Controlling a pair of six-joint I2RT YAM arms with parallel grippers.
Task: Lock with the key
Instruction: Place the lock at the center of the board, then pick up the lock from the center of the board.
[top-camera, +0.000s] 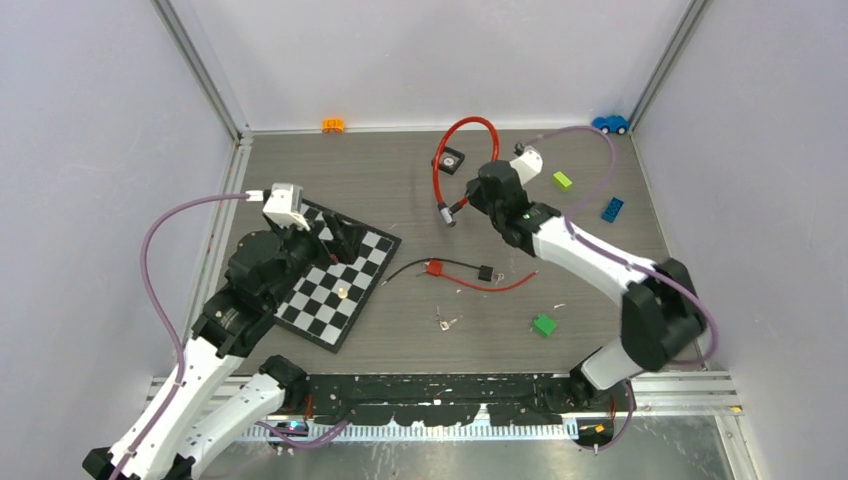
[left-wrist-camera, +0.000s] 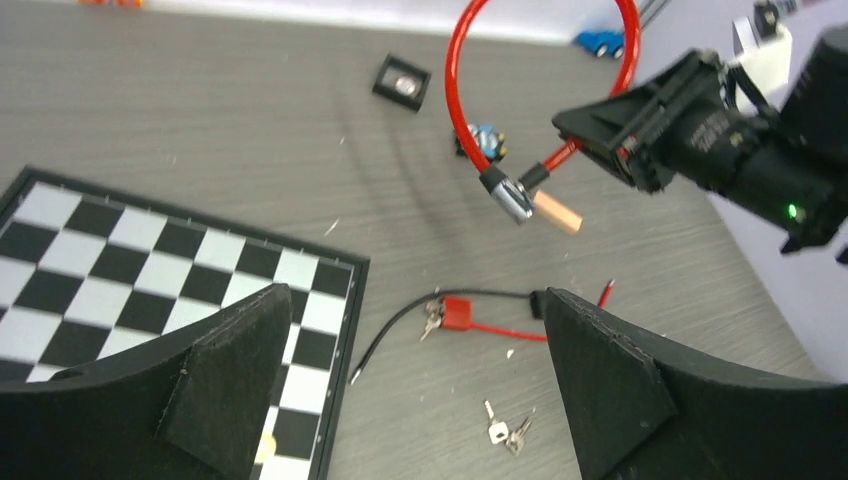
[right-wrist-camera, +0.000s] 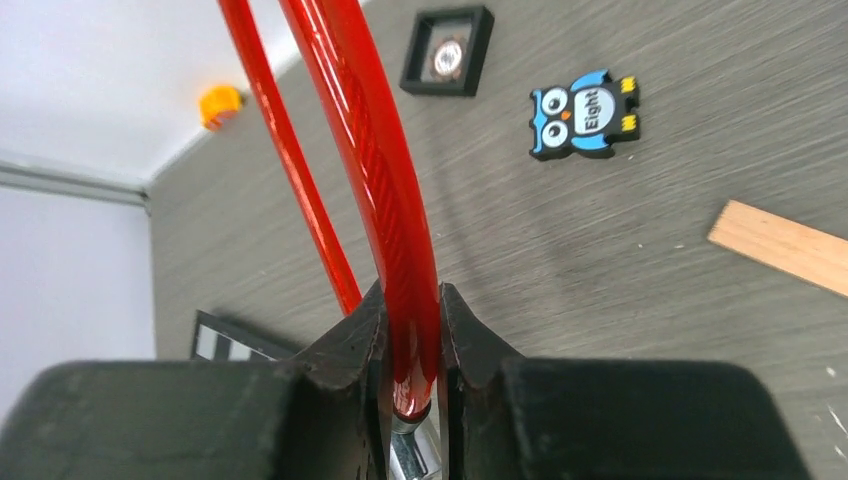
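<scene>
On the grey bench (top-camera: 400, 180), the keys (top-camera: 446, 322) lie just beside the chessboard (top-camera: 330, 290). Well apart from it, the right fingers (right-wrist-camera: 345, 350) clamp the red cable lock (right-wrist-camera: 378, 200) aloft, probably to move it and let it go. The left fingers (left-wrist-camera: 230, 370) gape empty over the chessboard.

Left gripper (left-wrist-camera: 412, 300) gapes wide, keys (left-wrist-camera: 505, 432) at six o'clock; right gripper (left-wrist-camera: 598, 132) clamps the cable lock (left-wrist-camera: 462, 90) at one o'clock

Logging grey wood-grain table (top-camera: 400, 170) under even, diffuse light. Noting pale walls (top-camera: 440, 50) rising beyond right gripper (top-camera: 468, 204) and to both its sides, aluminium rails (top-camera: 203, 68) climbing corners.
</scene>
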